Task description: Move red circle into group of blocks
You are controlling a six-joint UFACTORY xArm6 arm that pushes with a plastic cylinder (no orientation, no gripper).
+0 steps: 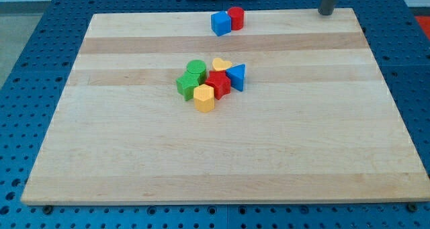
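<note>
The red circle (236, 17) is sitting near the board's top edge, touching a blue cube (220, 23) on its left; the group, well below it, is clustering mid-board: green cylinder (195, 69), green block (187, 85), yellow heart (220, 64), red block (218, 83), blue triangle (236, 76), yellow hexagon (204, 98); my tip (326, 13) is resting at top right, touching nothing and having no fingers to close; I judge it should be circling above the circle, then pushing downward.

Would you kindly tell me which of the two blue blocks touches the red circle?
The blue cube at the view's top, beside the red circle; the blue triangle sits in the cluster.
</note>
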